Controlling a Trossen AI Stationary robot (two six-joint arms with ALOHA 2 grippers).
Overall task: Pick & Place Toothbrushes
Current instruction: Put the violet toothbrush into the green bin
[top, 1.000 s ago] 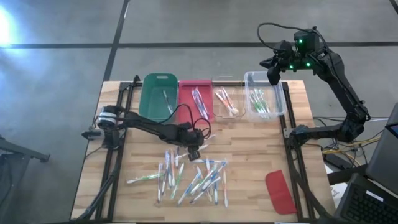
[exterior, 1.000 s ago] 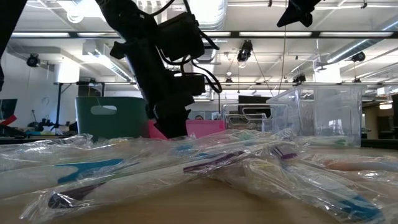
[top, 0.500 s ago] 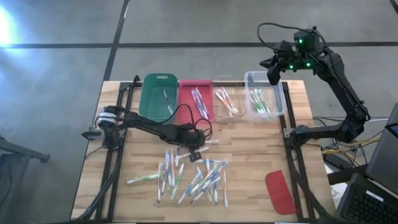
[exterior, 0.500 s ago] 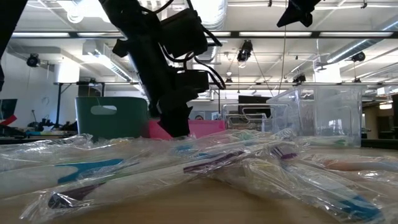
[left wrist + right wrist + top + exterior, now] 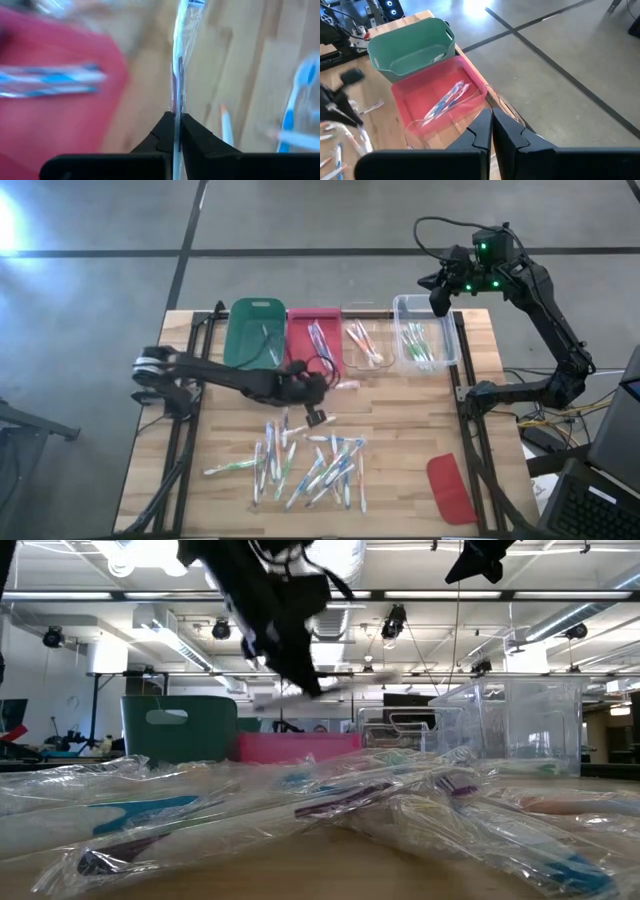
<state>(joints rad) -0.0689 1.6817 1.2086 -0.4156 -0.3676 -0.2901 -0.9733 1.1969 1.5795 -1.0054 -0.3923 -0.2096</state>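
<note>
Toothbrush [image 5: 178, 60] in clear wrapper, pinched in closed jaws of left gripper [image 5: 318, 392], held above the surface [image 5: 400, 430] just beside red bin [image 5: 300, 345]. Loose toothbrushes [image 5: 310, 465] heaped on the surface below. Right gripper [image 5: 437, 300], jaws closed and empty, above clear bin [image 5: 452, 340].

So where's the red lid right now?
In the high view, the red lid lies flat on the table's near right corner, to the right of the toothbrush pile and apart from it.
</note>
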